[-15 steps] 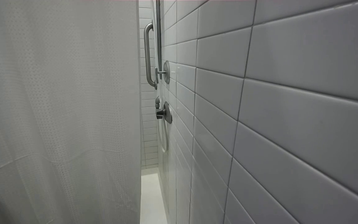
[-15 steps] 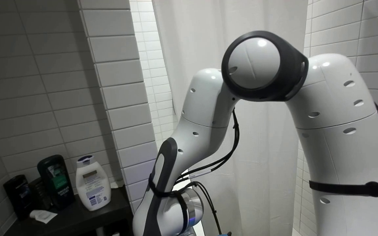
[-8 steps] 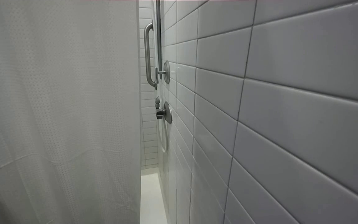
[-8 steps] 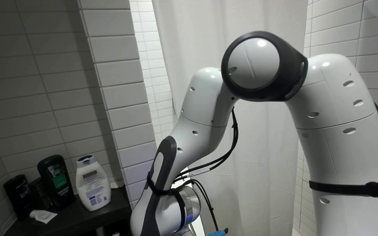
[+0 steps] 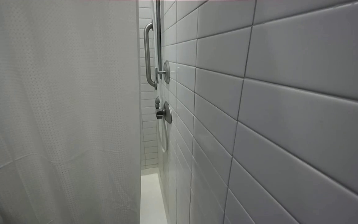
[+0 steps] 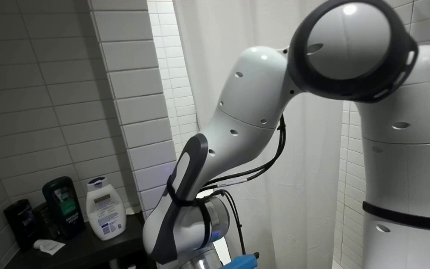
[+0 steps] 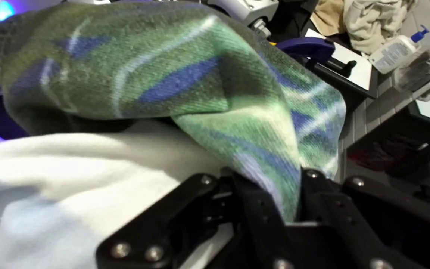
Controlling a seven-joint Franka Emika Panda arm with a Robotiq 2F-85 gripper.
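Note:
In the wrist view, a green, blue and white patterned cloth [image 7: 170, 71] fills the upper middle, bunched and folded over. Its narrow end runs down into my gripper [image 7: 265, 179], where the black fingers [image 7: 321, 201] press it from both sides. Below and left hangs a white fabric with blue-grey patches [image 7: 69, 179]; whether it is the same cloth's other face, I cannot tell. In an exterior view the white arm [image 6: 248, 89] bends downward, and a blue piece by the wrist [image 6: 241, 262] shows at the lower edge. The gripper itself is below that view.
Several bottles, among them a white lotion bottle [image 6: 106, 211], stand on a dark shelf [image 6: 99, 246] beside a tiled pillar [image 6: 136, 93]. A pale shower curtain [image 5: 57, 93] shows in both exterior views. A pump bottle [image 7: 392, 54] and crumpled beige fabric [image 7: 371, 22] lie at the wrist view's upper right.
The arm's elbow has swung right and looks larger, nearer the camera. The wrist has risen a little, so more of the blue piece shows. The bottles have stayed put.

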